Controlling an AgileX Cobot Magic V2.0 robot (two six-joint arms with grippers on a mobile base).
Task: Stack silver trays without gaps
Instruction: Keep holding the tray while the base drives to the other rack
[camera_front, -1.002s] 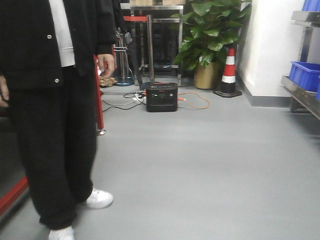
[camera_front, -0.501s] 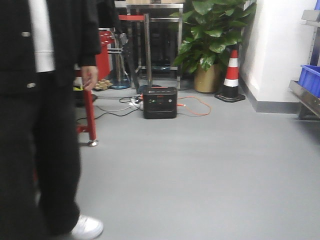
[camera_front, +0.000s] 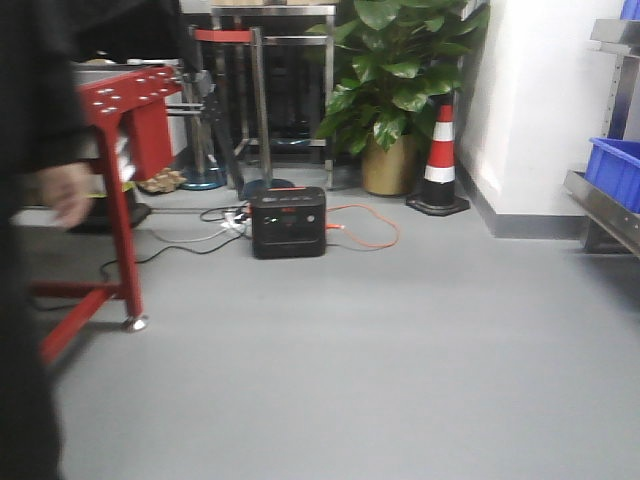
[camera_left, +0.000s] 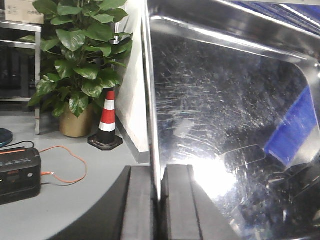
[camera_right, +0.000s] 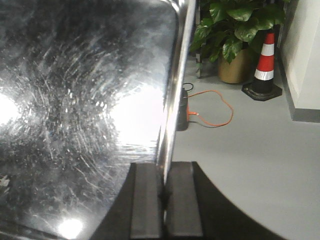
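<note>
A silver tray (camera_left: 225, 125) fills the right of the left wrist view, its scratched, shiny inside facing the camera. My left gripper (camera_left: 159, 195) is shut on its left rim, one black finger on each side of the thin edge. The right wrist view shows the same kind of silver tray (camera_right: 75, 110) across its left half. There my right gripper (camera_right: 164, 195) is shut on the rolled right rim. Neither the tray nor the grippers appear in the front view. No other silver tray shows.
A person in black (camera_front: 40, 200) stands close at the left by a red wheeled frame (camera_front: 120, 130). A black power box (camera_front: 288, 222) with an orange cable (camera_front: 365, 225), a potted plant (camera_front: 395, 80) and a traffic cone (camera_front: 438, 160) stand ahead. A blue crate (camera_front: 615, 170) sits on a steel rack at right.
The front view has shifted: the person has slid to the far left edge, more of the red frame has come into view, and the power box has moved left and lower.
</note>
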